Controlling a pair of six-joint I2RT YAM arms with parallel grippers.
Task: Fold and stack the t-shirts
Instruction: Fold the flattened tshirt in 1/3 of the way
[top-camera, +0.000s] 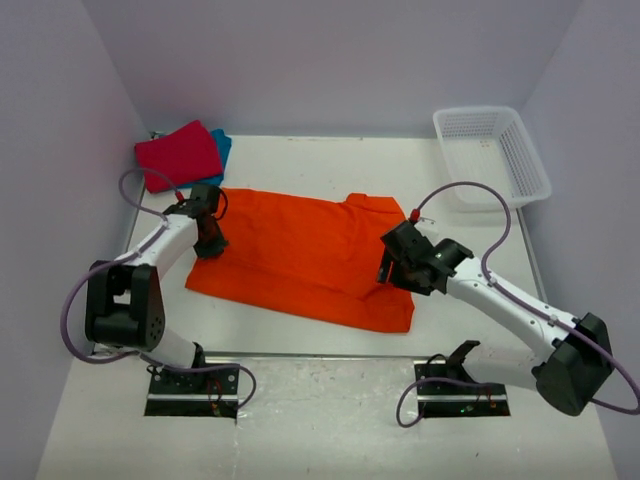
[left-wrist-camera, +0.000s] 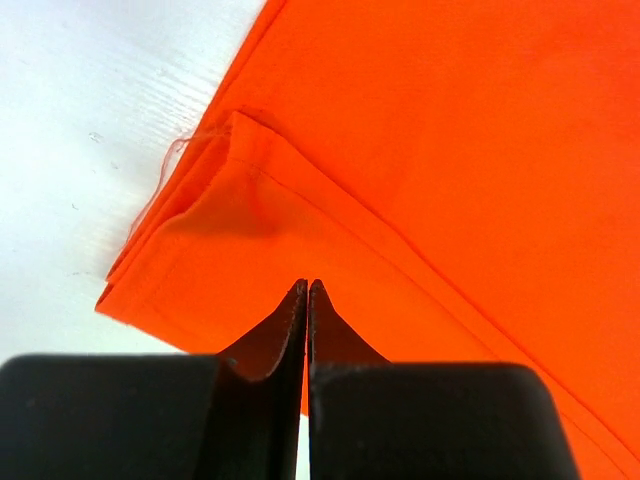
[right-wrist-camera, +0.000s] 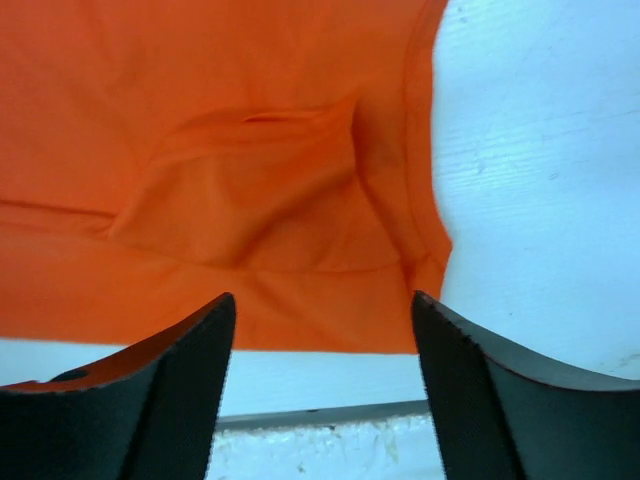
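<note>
Orange t-shirt (top-camera: 300, 255) is laid flat mid-table, long axis left to right. It is apparently already doubled over once: a hemmed corner with layered edges is seen in the left wrist view, and a sleeve and side seam in the right wrist view. Crimson t-shirt (top-camera: 178, 155) is parked folded at the far-left corner, on top of the teal t-shirt (top-camera: 222, 148), of which only a strip is visible. Those two are judged done and stacked; orange is the one in hand, mid-fold.

Left gripper (top-camera: 210, 238) is set at the shirt's left edge. Jaws are pressed together, tips down over the hem corner. Whether cloth is caught between them cannot be told; none is seen lifted. Right gripper (right-wrist-camera: 322, 297) is held over the right edge, near the sleeve. Jaws are spread wide with nothing between them, and the cloth lies flat on the table (top-camera: 260, 325) below.

Step judged: grasp setup for the next fold of orange.

Next move calls for:
- Right jaws to be lowered and closed on the right edge, all layers taken together.
- A matching pinch to be confirmed on the left, with jaws reopened and reset if no cloth is held.
- Both ends to be lifted and carried across evenly, so the fold is not skewed.
- Transfer onto the crimson/teal pile after that.

White basket (top-camera: 527, 160) at far right is not involved.
</note>
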